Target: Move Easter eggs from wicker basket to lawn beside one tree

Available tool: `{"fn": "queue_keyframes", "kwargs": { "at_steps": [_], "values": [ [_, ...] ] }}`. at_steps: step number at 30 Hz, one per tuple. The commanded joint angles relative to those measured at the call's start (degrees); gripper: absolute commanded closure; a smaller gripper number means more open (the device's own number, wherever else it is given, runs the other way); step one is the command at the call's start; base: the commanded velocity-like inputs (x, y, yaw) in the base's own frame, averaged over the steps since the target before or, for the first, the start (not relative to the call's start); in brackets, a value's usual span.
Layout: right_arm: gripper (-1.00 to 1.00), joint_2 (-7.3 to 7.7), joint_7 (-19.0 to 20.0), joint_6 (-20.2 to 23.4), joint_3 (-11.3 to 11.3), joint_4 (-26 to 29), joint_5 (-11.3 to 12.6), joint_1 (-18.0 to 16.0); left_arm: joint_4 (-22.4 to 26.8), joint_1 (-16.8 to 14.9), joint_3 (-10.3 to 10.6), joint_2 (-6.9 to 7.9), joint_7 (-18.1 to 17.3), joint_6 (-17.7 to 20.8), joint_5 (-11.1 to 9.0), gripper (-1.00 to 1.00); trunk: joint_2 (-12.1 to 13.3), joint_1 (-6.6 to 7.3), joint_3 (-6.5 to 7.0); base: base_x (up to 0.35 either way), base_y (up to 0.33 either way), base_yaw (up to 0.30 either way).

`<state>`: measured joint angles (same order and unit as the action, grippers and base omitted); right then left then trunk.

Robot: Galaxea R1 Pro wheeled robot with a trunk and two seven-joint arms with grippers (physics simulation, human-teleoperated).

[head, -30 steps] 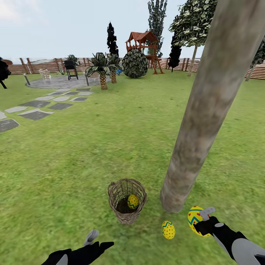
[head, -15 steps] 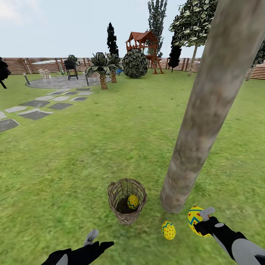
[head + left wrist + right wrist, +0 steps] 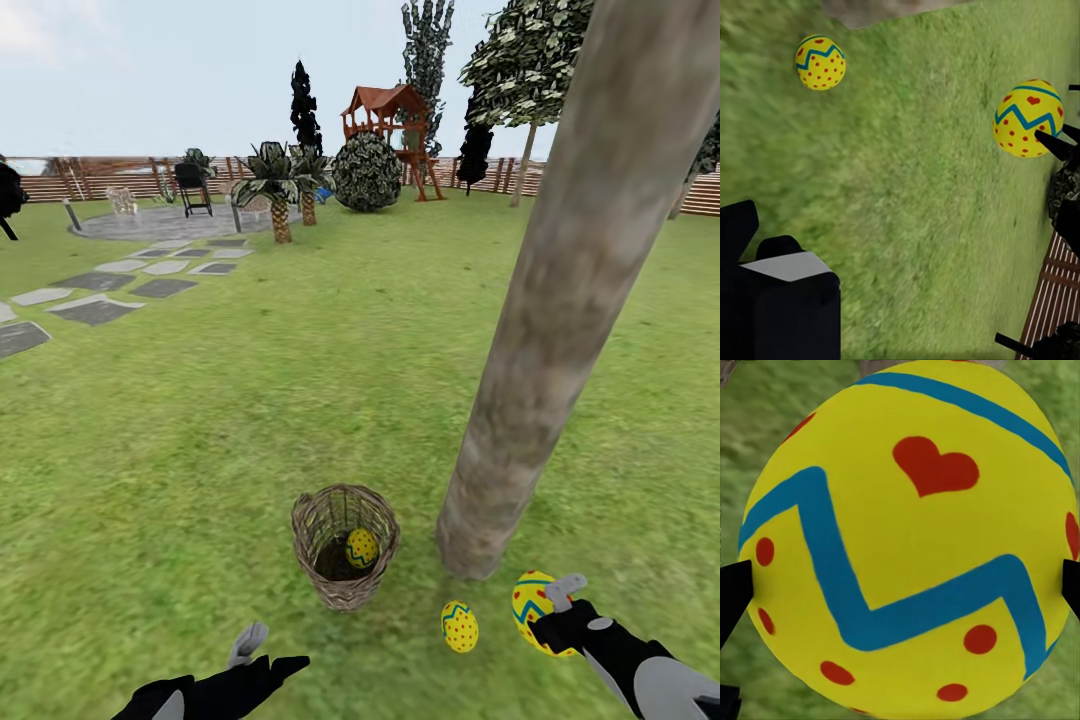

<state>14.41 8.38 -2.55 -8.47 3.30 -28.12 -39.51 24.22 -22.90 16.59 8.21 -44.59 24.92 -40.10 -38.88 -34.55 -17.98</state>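
The wicker basket (image 3: 343, 548) stands on the lawn (image 3: 200, 430) just left of the tree (image 3: 545, 330), and one Easter egg (image 3: 361, 547) lies inside it. A second egg (image 3: 459, 626) rests on the grass near the trunk's base; the left wrist view shows this same egg (image 3: 820, 62). My right gripper (image 3: 553, 607) is shut on a third egg (image 3: 533, 597) (image 3: 907, 540), low over the grass right of the lying egg and close to the trunk. That held egg (image 3: 1028, 118) also appears in the left wrist view. Near the bottom edge, my left gripper (image 3: 265, 652) is open and holds nothing.
Grey paving slabs (image 3: 95, 300) run along the far left toward a paved patio. Short palms (image 3: 275, 190), a round bush (image 3: 366, 172), a wooden play tower (image 3: 392, 120) and a slatted fence (image 3: 100, 180) stand far back. Open grass stretches ahead and to the left of the basket.
My right gripper has sunk slightly toward the grass with the egg in it. The basket, the lying egg and the left arm have not moved.
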Motion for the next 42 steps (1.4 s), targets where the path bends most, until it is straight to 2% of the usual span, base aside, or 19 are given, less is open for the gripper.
{"fn": "queue_keyframes", "kwargs": {
  "at_steps": [1,31,36,37,39,40,42],
  "values": [
    [1.0,0.01,0.2,-0.2,-0.5,0.0,-0.4,0.0,0.0,0.0,0.3,0.05,0.0,0.5,-0.6,-1.0,-0.5,-0.24,-0.26,0.0,0.0,0.0],
    [1.0,-0.17,0.3,-0.3,-0.5,0.2,-0.1,0.0,0.0,0.0,0.2,0.05,-0.2,0.5,-0.6,-1.0,-12.5,-6.83,-5.65,0.0,0.0,0.0],
    [1.0,-0.25,0.3,-0.3,-0.5,0.1,-0.1,0.0,0.1,0.0,0.0,0.49,-0.9,0.5,-0.9,-1.0,-14.5,-7.93,-6.54,0.0,0.0,0.0],
    [1.0,-0.25,0.3,-0.3,-0.5,0.1,-0.1,0.0,0.0,0.0,0.0,0.66,-1.7,0.5,-0.9,-1.0,-14.9,-8.15,-6.72,0.0,0.0,0.0],
    [1.0,-0.26,0.3,-0.3,-0.5,0.0,-0.1,0.0,0.0,0.0,0.0,2.04,-7.4,0.5,-0.8,-1.0,-15.7,-8.58,-7.08,0.0,0.0,0.0],
    [1.0,-0.26,0.3,-0.3,-0.5,0.0,-0.1,0.0,0.0,0.0,0.1,3.17,-11.4,0.5,-0.8,-1.0,-16.1,-8.8,-7.26,0.0,0.0,0.0],
    [1.0,-0.26,0.3,-0.3,-0.5,0.0,-0.1,0.0,0.0,0.0,0.2,4.02,-17.1,0.5,-0.6,-1.0,-16.9,-9.24,-7.62,0.0,0.0,0.0]
  ]
}}
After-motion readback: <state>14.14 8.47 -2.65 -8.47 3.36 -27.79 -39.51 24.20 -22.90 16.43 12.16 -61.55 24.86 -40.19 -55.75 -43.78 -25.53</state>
